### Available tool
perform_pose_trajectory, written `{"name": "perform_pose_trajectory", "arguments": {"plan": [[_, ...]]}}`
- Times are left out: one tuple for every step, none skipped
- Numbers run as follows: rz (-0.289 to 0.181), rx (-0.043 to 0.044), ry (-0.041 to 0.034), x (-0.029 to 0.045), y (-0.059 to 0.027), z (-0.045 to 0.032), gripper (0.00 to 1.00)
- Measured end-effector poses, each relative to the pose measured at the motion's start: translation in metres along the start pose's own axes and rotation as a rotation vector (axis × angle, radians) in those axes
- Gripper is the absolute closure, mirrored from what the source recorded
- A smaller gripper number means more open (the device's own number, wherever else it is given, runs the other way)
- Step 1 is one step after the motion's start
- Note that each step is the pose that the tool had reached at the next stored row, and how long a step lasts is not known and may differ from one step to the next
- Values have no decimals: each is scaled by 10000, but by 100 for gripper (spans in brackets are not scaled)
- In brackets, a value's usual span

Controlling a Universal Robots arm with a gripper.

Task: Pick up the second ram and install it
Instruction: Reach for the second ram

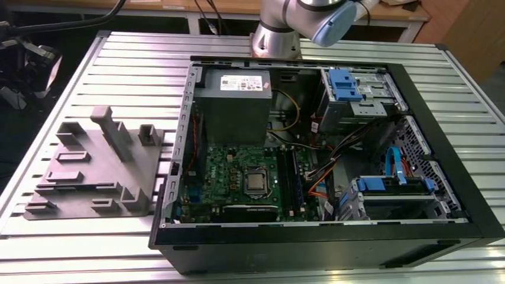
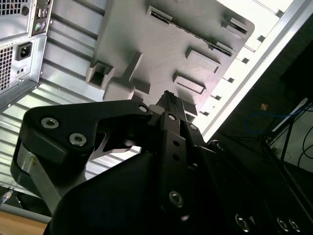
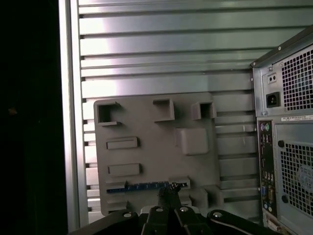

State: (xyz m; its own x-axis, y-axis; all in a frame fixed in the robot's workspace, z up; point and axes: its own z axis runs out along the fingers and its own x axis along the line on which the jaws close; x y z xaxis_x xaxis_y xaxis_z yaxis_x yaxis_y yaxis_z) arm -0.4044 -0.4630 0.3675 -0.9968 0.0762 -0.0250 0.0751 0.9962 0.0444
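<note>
The second ram (image 3: 142, 186) appears as a thin blue-edged strip standing in a slot of the grey holder tray (image 3: 156, 137), seen edge-on in the first wrist view. My gripper (image 3: 168, 190) hangs well above that strip. Its two fingers meet at a single dark tip with nothing between them. In the second wrist view the gripper (image 2: 168, 98) points down at the same tray (image 2: 146, 44), fingers together. In the exterior view the tray (image 1: 87, 171) lies on the slatted table to the left of the open computer case (image 1: 332, 148). The motherboard's long slots (image 1: 290, 177) run beside the processor socket.
Inside the case are a grey power supply (image 1: 234, 106), blue-latched drive cages (image 1: 355, 89) and loose cables (image 1: 332, 165). The case's rear panel (image 3: 288, 147) stands close beside the tray. The table's rail edge (image 3: 68, 117) borders the tray on the other side.
</note>
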Motion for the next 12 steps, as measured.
{"name": "perform_pose_trajectory", "arguments": {"plan": [[0,0,0,6,-12,10,93],[0,0,0,11,-24,20,93],[0,0,0,17,-36,30,93],[0,0,-1,22,-49,41,93],[0,1,0,27,-64,54,93],[0,-1,-1,31,-79,67,93],[0,0,0,33,-95,80,93],[0,1,2,36,-109,93,93],[0,0,1,39,-123,108,93],[0,1,1,42,-138,124,93],[0,0,1,45,-152,138,93],[0,-1,0,48,-164,152,93]]}}
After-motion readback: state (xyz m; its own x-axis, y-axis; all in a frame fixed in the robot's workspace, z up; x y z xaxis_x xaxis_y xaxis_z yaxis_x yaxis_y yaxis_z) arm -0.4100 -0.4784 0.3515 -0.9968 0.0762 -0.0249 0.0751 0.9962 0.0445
